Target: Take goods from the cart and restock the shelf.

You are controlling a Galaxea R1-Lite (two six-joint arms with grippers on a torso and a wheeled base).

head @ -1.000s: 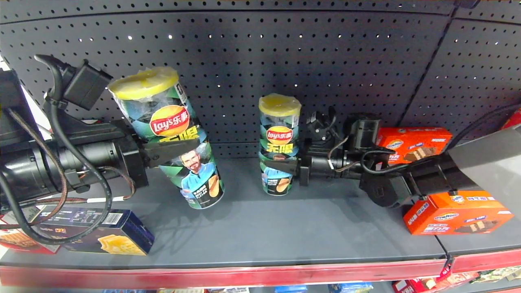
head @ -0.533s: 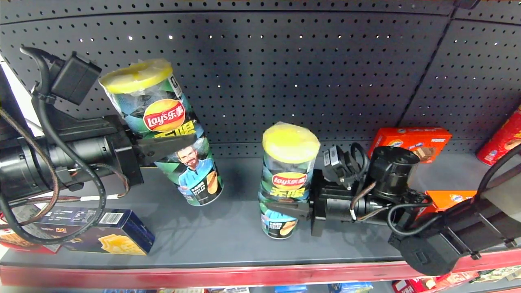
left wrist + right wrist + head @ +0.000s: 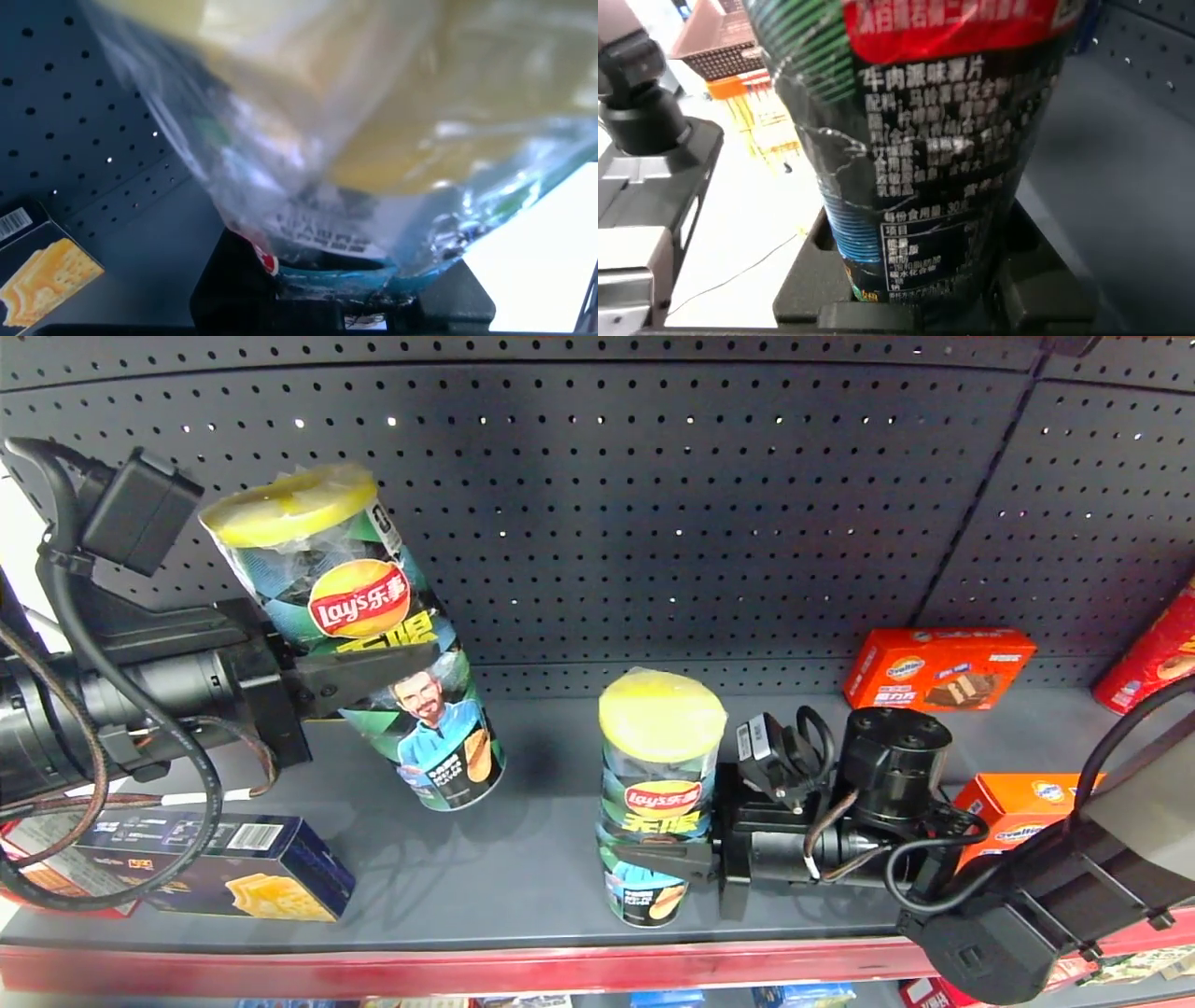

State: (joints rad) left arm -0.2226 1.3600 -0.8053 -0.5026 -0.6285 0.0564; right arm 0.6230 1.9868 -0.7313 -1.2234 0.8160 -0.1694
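Note:
Two tall chip cans with yellow lids are over the dark shelf (image 3: pixel 551 859). My left gripper (image 3: pixel 392 658) is shut on the left can (image 3: pixel 350 607), which tilts with its lid toward the left and its base just above or on the shelf. That can's wrapped lid (image 3: pixel 374 131) looms over the left gripper (image 3: pixel 341 294) in the left wrist view. Near the shelf's front edge, my right gripper (image 3: pixel 653 854) is shut on the second can (image 3: pixel 658 775), which stands upright. The right wrist view has this can (image 3: pixel 934 159) clamped in the right gripper (image 3: pixel 924 285).
A dark blue box (image 3: pixel 233 877) lies at the front left of the shelf. Orange boxes sit at the back right (image 3: pixel 938 667) and front right (image 3: pixel 1018 803), with a red can (image 3: pixel 1153 658) at the far right. A pegboard wall (image 3: pixel 653 504) closes the back; a red lip (image 3: pixel 467 969) marks the front.
The right gripper has carried its can from near the back wall toward the shelf's front edge. The left gripper and its can have drifted left and slightly up.

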